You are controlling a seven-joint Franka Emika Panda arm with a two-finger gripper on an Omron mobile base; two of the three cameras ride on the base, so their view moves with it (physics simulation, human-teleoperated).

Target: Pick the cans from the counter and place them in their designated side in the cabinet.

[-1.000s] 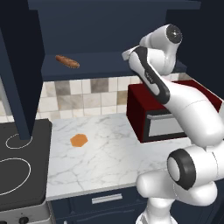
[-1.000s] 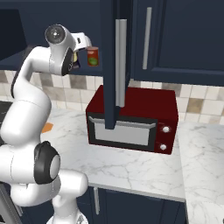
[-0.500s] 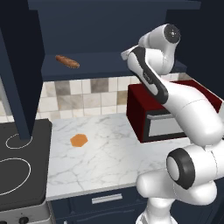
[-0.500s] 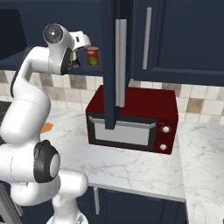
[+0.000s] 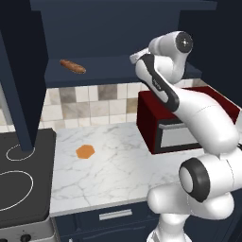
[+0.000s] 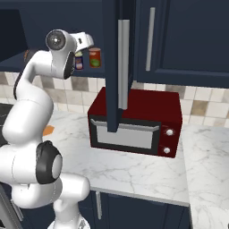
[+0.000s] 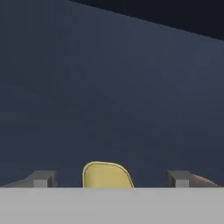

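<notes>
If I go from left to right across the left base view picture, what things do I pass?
Black stovetop → navy cabinet door → brown baguette on the shelf → orange hexagon piece on the marble counter → red microwave, partly behind the white robot arm.

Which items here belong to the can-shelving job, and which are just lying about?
Job: red can with green-and-white label; squat yellow-topped tin with blue-purple sides; dark navy wall cabinet; white marble counter; open gripper.

Lying about: brown baguette; flat orange hexagon; red microwave; black stovetop.
</notes>
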